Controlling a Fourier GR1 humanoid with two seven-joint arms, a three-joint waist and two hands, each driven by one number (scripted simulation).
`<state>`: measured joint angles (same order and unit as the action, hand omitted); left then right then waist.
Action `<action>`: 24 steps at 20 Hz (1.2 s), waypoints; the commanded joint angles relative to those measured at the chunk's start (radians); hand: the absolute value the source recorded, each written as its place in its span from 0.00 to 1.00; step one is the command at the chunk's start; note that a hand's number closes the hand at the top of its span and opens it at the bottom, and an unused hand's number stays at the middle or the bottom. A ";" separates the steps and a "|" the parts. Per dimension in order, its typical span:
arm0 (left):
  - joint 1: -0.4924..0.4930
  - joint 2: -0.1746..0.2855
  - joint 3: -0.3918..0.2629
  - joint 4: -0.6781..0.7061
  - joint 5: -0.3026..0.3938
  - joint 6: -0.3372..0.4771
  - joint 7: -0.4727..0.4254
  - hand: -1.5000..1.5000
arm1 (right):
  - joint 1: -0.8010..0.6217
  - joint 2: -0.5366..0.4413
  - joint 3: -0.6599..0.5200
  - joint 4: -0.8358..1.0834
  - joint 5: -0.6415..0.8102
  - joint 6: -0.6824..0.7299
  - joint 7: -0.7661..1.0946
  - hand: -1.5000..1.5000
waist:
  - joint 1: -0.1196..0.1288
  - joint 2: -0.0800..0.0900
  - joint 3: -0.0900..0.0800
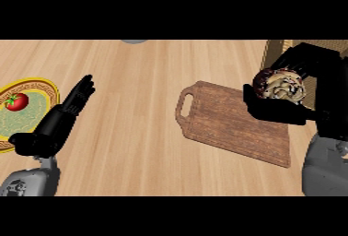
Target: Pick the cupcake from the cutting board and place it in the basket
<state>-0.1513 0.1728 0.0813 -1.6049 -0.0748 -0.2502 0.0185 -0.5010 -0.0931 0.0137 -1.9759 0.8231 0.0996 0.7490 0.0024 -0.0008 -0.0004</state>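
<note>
The cupcake (279,85), with pale frosting and dark specks, is held up in my right hand (292,108), whose fingers and thumb curl round it. It hangs over the right end of the brown wooden cutting board (228,124), close to the woven basket (273,48), of which only a strip shows at the upper right behind the hand. My left hand (65,115) rests open at the left, fingers straight and pointing up.
A yellow-rimmed green plate (31,110) with a red tomato (17,101) lies at the left edge, beside my left hand. A grey object (135,41) peeks in at the counter's far edge. Bare wood lies between the plate and the board.
</note>
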 commanded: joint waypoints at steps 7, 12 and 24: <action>-0.057 -0.021 -0.006 0.023 -0.001 0.011 0.033 0.50 | -0.286 -0.093 -0.188 0.403 0.052 -0.161 -0.054 1.00 | 0.009 0.005 0.000; -0.023 -0.023 -0.019 -0.012 -0.014 0.011 0.034 0.50 | -0.367 -0.188 -0.325 0.563 -0.016 -0.243 -0.133 1.00 | 0.010 0.004 0.000; -0.016 -0.004 0.011 0.020 -0.004 -0.008 -0.014 0.50 | -0.439 -0.345 -0.431 1.048 -0.087 -0.392 -0.394 1.00 | 0.012 0.005 0.001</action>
<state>-0.1755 0.1649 0.0823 -1.5897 -0.0860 -0.2521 0.0141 -0.9308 -0.4108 -0.4030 -1.0537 0.7545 -0.2564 0.4209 0.0145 0.0044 0.0001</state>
